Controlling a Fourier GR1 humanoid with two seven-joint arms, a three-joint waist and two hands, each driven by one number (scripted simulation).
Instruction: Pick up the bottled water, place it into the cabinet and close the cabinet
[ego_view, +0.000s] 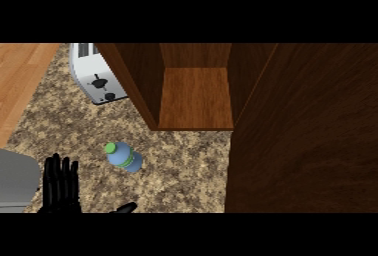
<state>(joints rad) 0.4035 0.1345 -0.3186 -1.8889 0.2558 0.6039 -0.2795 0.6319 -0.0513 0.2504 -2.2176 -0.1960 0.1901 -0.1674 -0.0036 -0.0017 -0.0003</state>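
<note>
The water bottle (124, 157), clear blue with a green cap and green band, stands upright on the speckled counter (177, 170), cap pointing up. My left hand (60, 186) shows at the lower left with fingers straight up, open and empty, a short way left of and below the bottle. Its thumb tip (126, 207) shows at the lower edge under the bottle. The wooden cabinet (193, 95) stands open beyond the bottle, its shelf bare. Its dark door (303, 130) swings out over the right side. My right hand is not visible.
A white toaster (96, 75) stands at the back left, beside the cabinet's left wall. A grey object (16, 180) sits at the left edge by my left hand. The open door covers the counter's whole right side.
</note>
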